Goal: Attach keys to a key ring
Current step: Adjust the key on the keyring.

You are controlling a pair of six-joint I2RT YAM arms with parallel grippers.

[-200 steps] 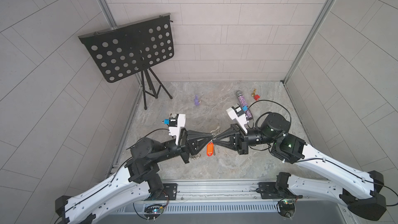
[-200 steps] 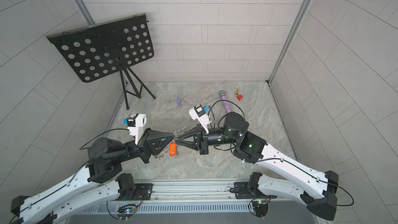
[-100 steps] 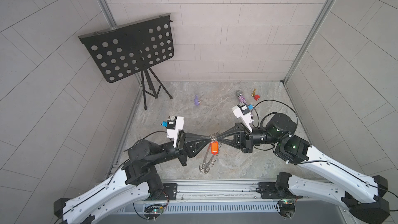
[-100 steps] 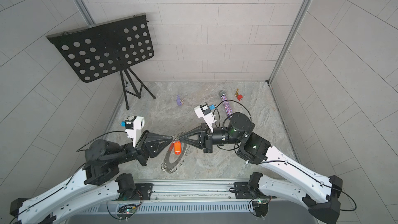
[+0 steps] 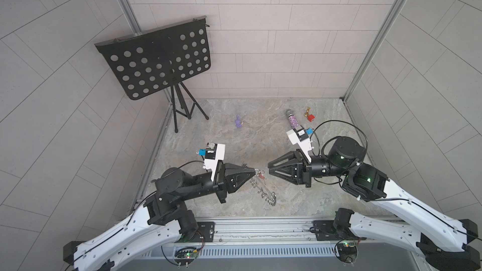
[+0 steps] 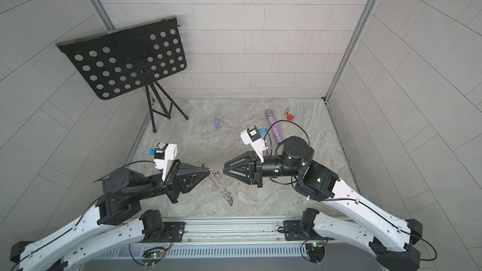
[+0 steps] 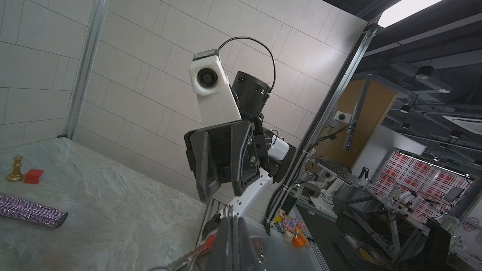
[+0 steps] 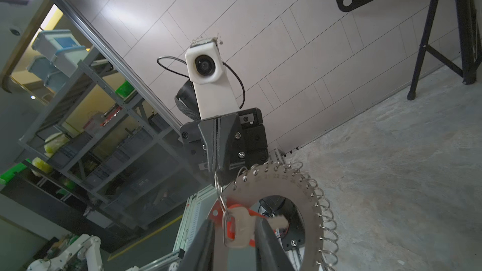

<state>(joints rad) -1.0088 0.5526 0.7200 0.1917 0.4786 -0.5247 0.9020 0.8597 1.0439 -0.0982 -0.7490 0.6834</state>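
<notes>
My left gripper is shut on a wire loop at the rim of the key ring, a flat grey disc fringed with loops. The disc hangs edge-on below the gripper in both top views. The key, silver with a red tag, dangles from that same loop. My right gripper faces it, open, a short gap away. In the right wrist view the key hangs loose between my fingers, with the key ring and the left gripper behind it.
At the back left stands a black music stand. A purple figure, a glittery microphone, a red cube and a gold chess piece lie along the back of the marble floor. A metal rail runs across the front.
My right gripper has opened, let go of the key and drawn back a little to the right. The key now hangs from the loop that the left gripper holds; the left arm has hardly moved.
</notes>
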